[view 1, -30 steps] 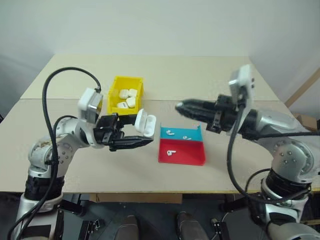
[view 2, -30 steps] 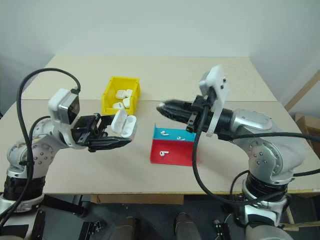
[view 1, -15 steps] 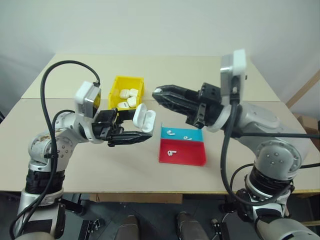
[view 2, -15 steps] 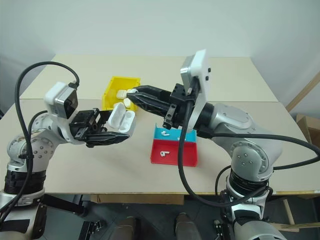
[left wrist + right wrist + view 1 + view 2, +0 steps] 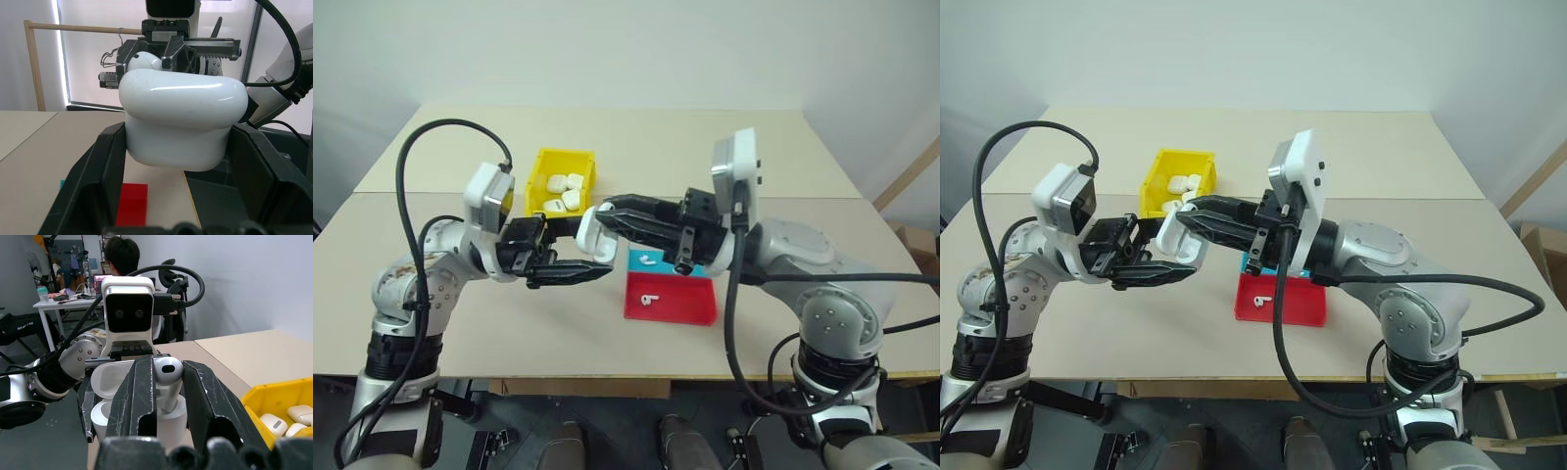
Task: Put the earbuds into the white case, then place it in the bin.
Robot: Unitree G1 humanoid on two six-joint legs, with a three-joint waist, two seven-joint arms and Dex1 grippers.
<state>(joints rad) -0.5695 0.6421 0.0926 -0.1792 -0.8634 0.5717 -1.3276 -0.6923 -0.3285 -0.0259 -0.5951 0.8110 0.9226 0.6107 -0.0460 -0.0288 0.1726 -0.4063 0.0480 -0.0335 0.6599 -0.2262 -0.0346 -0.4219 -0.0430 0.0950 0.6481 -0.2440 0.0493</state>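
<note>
The white case (image 5: 181, 125) is glossy and rounded, its flip lid (image 5: 110, 374) open, held up off the counter (image 5: 754, 157) in the left claw (image 5: 576, 262). One earbud (image 5: 167, 377) is pinched stem-down between the right claw's fingers (image 5: 142, 396) right over the case's open mouth. Three more earbuds (image 5: 649, 260) lie on the blue-and-red tray (image 5: 671, 304). The yellow bin (image 5: 546, 162) sits behind, holding several closed white cases (image 5: 564, 188).

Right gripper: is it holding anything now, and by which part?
Yes. The right gripper pinches one earbud just below its rounded head, stem pointing down toward the open white case, which the left gripper clamps by its lower body.
</note>
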